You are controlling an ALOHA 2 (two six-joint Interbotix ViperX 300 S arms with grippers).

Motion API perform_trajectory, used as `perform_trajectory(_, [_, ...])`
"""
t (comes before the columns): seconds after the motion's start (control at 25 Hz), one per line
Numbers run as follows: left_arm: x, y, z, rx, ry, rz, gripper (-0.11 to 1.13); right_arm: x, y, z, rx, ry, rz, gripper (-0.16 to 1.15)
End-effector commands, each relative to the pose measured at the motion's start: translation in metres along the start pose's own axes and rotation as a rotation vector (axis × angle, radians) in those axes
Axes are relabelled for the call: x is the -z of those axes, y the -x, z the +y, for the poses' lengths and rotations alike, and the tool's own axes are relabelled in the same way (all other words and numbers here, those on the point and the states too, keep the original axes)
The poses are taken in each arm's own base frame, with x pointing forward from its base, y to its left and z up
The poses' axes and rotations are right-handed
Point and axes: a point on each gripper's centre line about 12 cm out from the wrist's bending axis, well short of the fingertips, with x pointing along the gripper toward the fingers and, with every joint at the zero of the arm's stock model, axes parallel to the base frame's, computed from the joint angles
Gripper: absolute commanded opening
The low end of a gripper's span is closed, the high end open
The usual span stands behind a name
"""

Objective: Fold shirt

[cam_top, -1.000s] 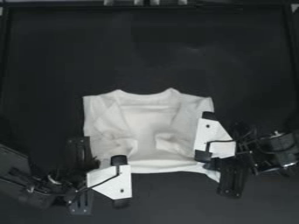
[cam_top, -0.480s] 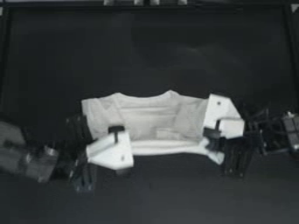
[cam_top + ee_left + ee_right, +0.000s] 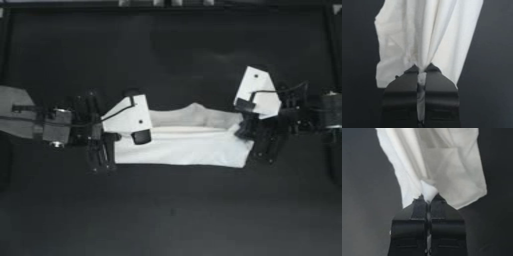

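Now mid-fold | shirt (image 3: 184, 145) lay mid-table, long axis left-right, stretched between claws | left gripper (image 3: 421, 71) pinched cloth at its left end | right gripper (image 3: 428, 197) pinched cloth at its right end | each arm equally near.

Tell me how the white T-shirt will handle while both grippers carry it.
Likely floppy: the T-shirt bunches into long pleats where the left gripper pinches it. Probably light, since the right gripper holds it by a thin pinch of cloth. Its middle may sag, with the cloth spanning unsupported between the two grips in the top view.
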Motion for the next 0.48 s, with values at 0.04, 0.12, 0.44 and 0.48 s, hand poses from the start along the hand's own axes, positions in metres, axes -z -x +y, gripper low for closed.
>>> perform_trajectory(0.04, [0.0,0.003,0.015,-0.001,0.026,-0.029,0.05,-0.005,-0.004,-0.013,0.006,-0.03,-0.018,0.05])
perform_trajectory(0.12, [0.002,-0.004,0.021,-0.004,0.03,-0.026,0.05,-0.007,-0.011,-0.018,0.01,-0.032,-0.017,0.05])
perform_trajectory(0.44, [0.008,-0.032,0.047,-0.021,0.048,-0.007,0.05,-0.011,-0.038,-0.043,0.06,-0.087,0.029,0.06])
perform_trajectory(0.48, [0.009,-0.036,0.05,-0.022,0.048,0.002,0.05,-0.012,-0.041,-0.047,0.065,-0.091,0.022,0.06])
